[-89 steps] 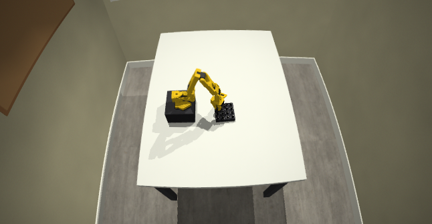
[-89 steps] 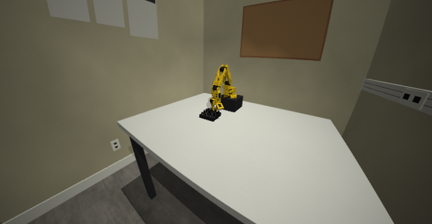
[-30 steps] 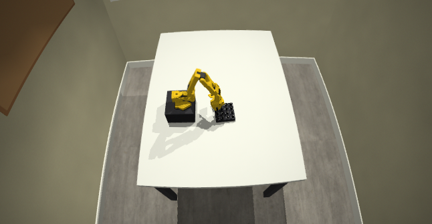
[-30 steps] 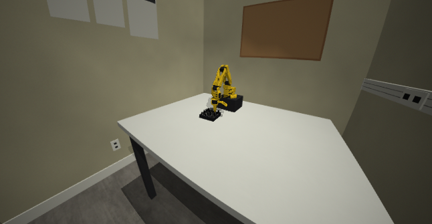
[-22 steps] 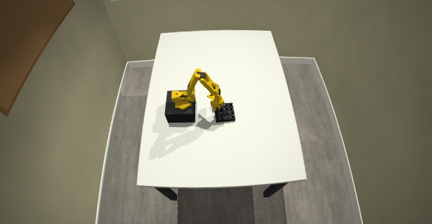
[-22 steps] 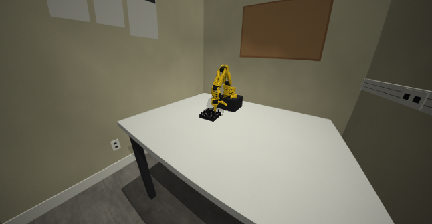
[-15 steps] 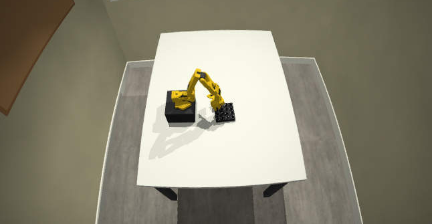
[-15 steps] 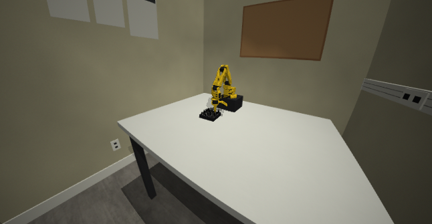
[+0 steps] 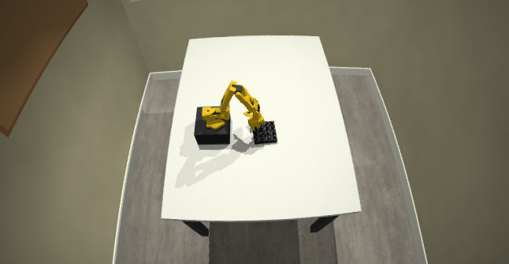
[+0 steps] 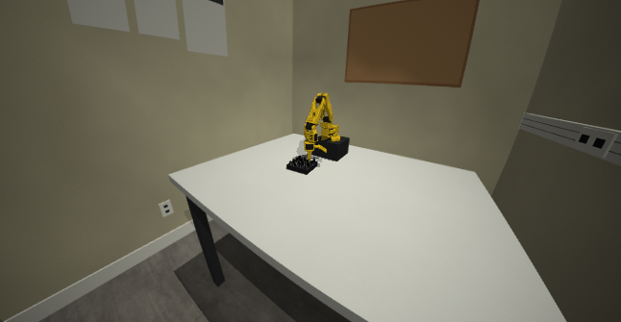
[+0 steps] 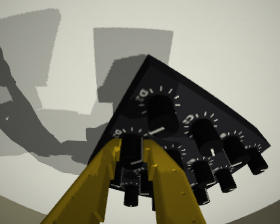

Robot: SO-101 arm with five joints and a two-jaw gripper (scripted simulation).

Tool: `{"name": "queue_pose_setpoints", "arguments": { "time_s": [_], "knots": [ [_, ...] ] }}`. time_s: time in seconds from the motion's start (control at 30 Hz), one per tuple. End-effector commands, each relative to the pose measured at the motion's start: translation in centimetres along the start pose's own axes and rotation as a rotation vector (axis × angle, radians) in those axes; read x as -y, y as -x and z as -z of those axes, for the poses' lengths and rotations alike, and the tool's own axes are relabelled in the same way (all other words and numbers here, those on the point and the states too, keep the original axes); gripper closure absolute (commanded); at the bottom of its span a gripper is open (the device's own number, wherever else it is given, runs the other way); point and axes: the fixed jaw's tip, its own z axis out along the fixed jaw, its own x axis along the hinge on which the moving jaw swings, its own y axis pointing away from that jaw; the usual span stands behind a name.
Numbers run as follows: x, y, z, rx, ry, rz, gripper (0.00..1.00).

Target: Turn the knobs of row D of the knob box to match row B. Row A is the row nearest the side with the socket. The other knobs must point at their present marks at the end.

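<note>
The black knob box (image 9: 265, 132) lies on the white table to the right of the arm's base; it also shows in the exterior view (image 10: 303, 164) and fills the middle of the wrist view (image 11: 191, 129). It carries several black knobs with white tick marks. My gripper (image 11: 139, 183) reaches down on the box's edge nearest the arm (image 9: 255, 127) and is shut on one black knob (image 11: 131, 163) near a corner of the box. I cannot tell which row this knob belongs to. The socket is not visible.
The arm's black base block (image 9: 212, 130) stands just left of the box. The table's edges are far off on all sides.
</note>
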Motion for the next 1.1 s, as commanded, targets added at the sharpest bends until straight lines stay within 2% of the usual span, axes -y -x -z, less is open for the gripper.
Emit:
{"name": "queue_pose_setpoints", "arguments": {
  "time_s": [0.0, 0.57, 1.07],
  "knots": [
    [0.17, -0.03, 0.12, -0.005, -0.006, 0.02, 0.98],
    [-0.29, -0.11, 0.12, -0.005, -0.006, 0.02, 0.92],
    [-0.31, -0.12, 0.23, -0.005, -0.006, 0.02, 0.92]
  ]
}}
